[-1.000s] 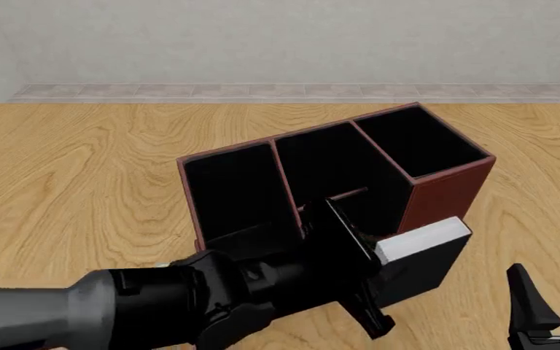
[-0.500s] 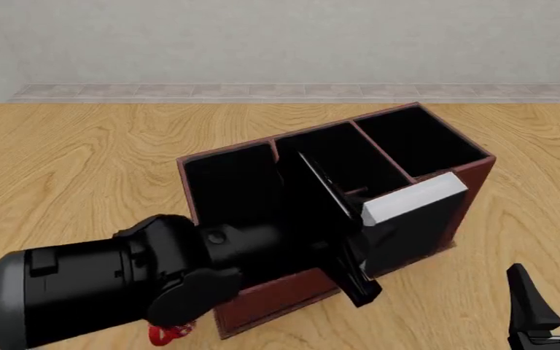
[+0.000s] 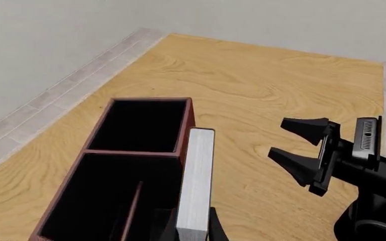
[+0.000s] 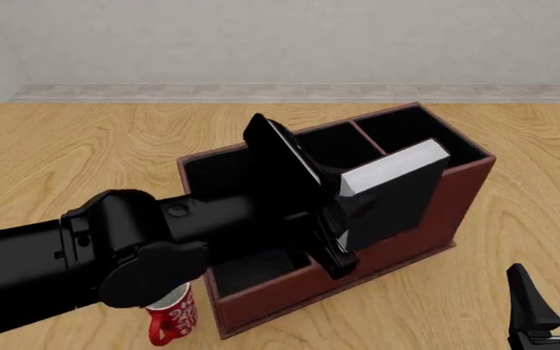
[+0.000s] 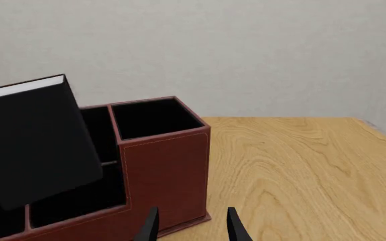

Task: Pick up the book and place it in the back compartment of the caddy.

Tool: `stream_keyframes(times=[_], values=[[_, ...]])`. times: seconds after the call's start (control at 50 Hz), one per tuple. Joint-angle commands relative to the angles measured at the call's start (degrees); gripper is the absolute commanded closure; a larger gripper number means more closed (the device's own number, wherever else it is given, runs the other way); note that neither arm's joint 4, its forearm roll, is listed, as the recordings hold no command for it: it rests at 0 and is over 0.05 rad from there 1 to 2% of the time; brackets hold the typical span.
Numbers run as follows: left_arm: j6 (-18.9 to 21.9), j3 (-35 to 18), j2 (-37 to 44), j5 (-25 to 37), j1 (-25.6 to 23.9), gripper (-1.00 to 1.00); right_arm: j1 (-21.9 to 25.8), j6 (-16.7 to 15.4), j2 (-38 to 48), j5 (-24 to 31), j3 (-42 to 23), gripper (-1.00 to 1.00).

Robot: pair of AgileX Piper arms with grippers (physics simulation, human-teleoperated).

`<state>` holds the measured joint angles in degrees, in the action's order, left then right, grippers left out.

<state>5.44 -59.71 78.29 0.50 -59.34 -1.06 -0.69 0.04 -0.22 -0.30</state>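
Book [image 4: 394,191] hangs over wooden table [image 4: 85,160], pale wall [image 4: 280,40] behind.

Support surface — wooden table [image 4: 85,153], light oak grain, running back to a pale tiled strip [image 4: 260,91] at the foot of the wall. Resting on it: the caddy [image 4: 436,219], reddish-brown with a black interior, set at an angle to the table edge — and a red-and-white mug [image 4: 175,317] just beside the caddy's near left corner.
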Motion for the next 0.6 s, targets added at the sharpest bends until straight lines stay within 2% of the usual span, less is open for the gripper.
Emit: stream_keyframes(times=[0.02,0.2,0.6], values=[[2.35,-2.43,-1.39,2.47,1.78,1.00,-0.01,0.03,0.00,-0.04,0.06,-1.00],[3.46,-1.92,-1.47,2.67,1.70,1.00,-0.01,0.02,0.00,0.06,-0.05,-1.00],[3.06,-1.49,1.32,0.29,4.84,1.00,-0.01,-0.01,0.01,-0.12,0.11,-1.00]])
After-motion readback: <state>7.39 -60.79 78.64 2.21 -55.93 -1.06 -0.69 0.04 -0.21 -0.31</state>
